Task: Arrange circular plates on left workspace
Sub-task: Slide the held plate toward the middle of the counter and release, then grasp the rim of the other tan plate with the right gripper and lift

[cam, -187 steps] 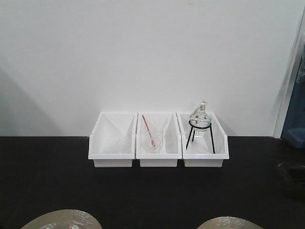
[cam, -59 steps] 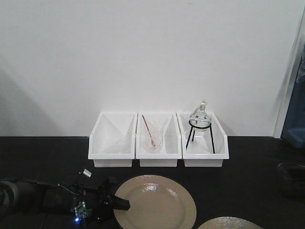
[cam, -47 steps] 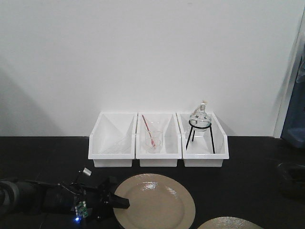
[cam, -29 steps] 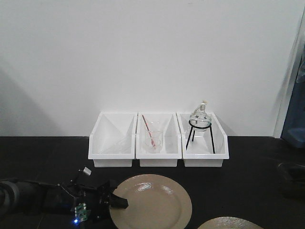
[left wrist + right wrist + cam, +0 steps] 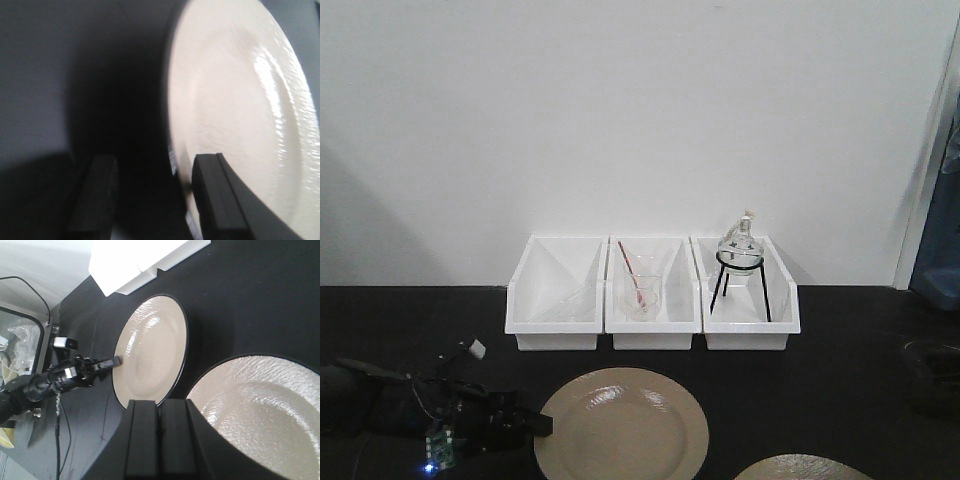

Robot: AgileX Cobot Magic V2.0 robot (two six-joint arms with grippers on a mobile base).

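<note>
Your left claw (image 5: 155, 165) is open. 1 finger is over the first plate (image 5: 620, 425) and the other is outside it. The plate's rim sits in the gap between them, and the fingers do not seem to be pressing on it.

That plate lies on the black worktop (image 5: 840, 375), near the middle, just in front of the 3 white bins (image 5: 652, 300). The second plate (image 5: 255, 415) lies to its right, close by but not touching. Your right claw (image 5: 160, 407) is shut with nothing in it. Its own camera shows it between the 2 plates.

I think the job now is to leave the first plate where it is and draw the left claw away. Keep the claw open and back off from the rim gently. The plate is shiny and the rim is thin, so it could slip out. Leave the plate flat, and go slowly. Move only the empty claw to the left, away from the bins, so you do not bump them.

The plate lies flat with its hollow side facing up. It is round, so it has no long side and does not point any way. The left edge is the closest to your claw.
</note>
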